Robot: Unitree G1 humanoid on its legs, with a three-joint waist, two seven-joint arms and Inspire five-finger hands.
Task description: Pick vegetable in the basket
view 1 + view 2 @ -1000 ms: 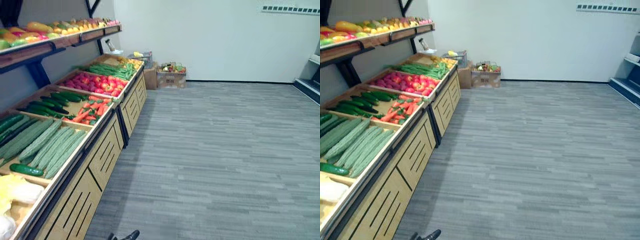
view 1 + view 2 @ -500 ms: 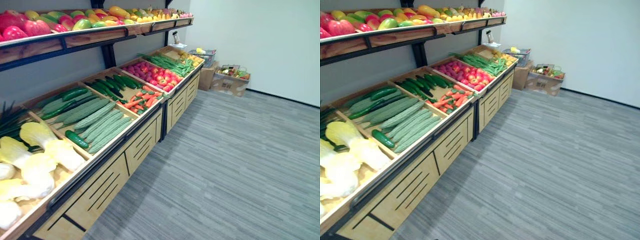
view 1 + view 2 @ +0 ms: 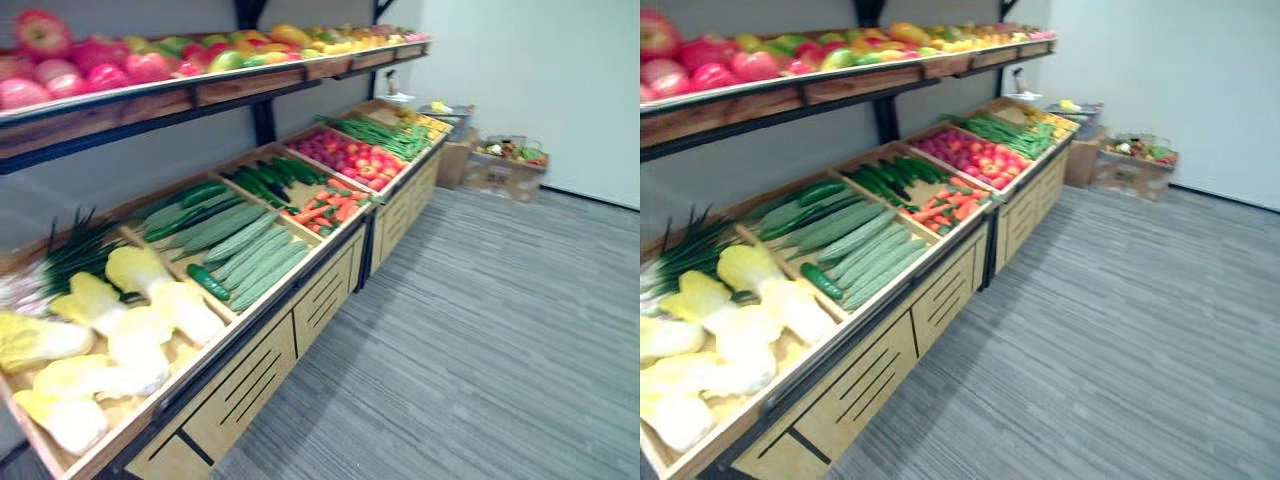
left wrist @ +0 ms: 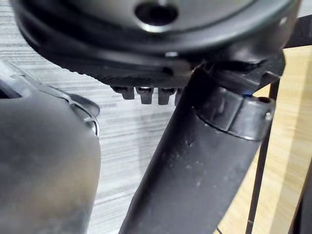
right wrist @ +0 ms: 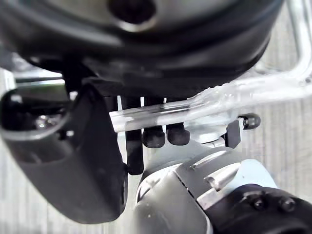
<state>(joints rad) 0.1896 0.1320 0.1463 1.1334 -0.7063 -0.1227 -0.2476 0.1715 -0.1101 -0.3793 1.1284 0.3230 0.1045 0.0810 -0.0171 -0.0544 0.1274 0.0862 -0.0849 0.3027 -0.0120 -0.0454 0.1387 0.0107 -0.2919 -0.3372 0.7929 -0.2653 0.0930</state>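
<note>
Wooden stand point(image 3: 300, 310): a long row of slanted bins along the robot's left, with slotted front panels down to the floor.
Vegetables: all lie in the bins of the stand, none in either hand.
Nearest bin: pale yellow cabbages point(image 3: 150, 320) piled together, with a bunch of spring onions point(image 3: 80, 250) just behind them.
Next bin: ridged pale green gourds point(image 3: 255, 265) in rows, one dark cucumber point(image 3: 208, 282) lying across the near end.
Further bins: dark green cucumbers point(image 3: 270, 178) at the back, carrots point(image 3: 325, 208) in front of them, then red and pink round produce point(image 3: 360, 155), then long green beans point(image 3: 385, 135).
Upper shelf point(image 3: 250, 85): runs above the bins and carries red, green and yellow fruit.
Wire basket point(image 3: 1072, 108): at the far end of the stand, something yellow in it.
Cardboard boxes point(image 3: 505, 172): on the floor against the far wall, past the stand.
Floor point(image 3: 500, 330): grey striped carpet to the right of the stand.
Left hand point(image 4: 195, 165): its thumb slants across its wrist view above the grey floor, the stand's pale wood beside it; I cannot tell whether it is spread or closed.
Right hand point(image 5: 73, 161): fingers point(image 5: 154, 137) hooked down over a clear plastic basket handle that crosses them, thumb alongside.
</note>
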